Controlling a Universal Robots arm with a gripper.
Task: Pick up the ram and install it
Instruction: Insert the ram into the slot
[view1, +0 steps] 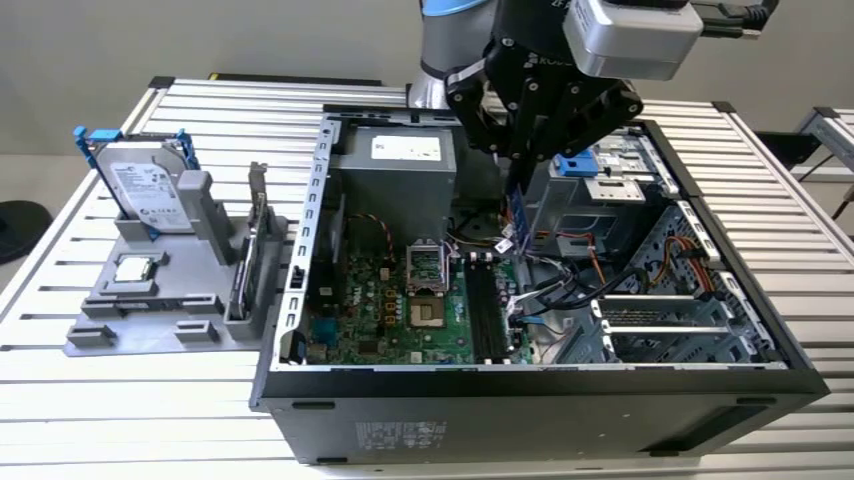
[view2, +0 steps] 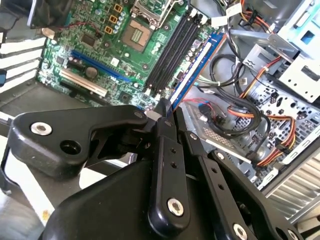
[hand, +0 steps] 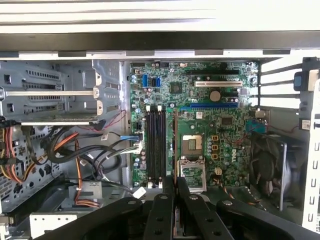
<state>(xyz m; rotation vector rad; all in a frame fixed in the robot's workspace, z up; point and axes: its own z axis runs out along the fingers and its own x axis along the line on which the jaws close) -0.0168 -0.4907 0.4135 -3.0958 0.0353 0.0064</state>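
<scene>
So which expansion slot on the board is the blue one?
The long slot nearest the CPU socket; the white slot lies farther from it.

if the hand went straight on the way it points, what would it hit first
Likely the black memory slots on the motherboard, met by the ram the hand grips, not the hand itself; the depth between them is unclear.

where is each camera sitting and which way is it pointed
Exterior view: off the arm, high over the table, looking down into the open computer case; the arm and end effector show.
First wrist view: on the wrist, facing the motherboard square-on; end effector linkages show.
Second wrist view: on the wrist, looking at the motherboard at a slant, past the end effector.
Both wrist views share the ram, clamped edge-on, parallel to the memory slots.
</scene>
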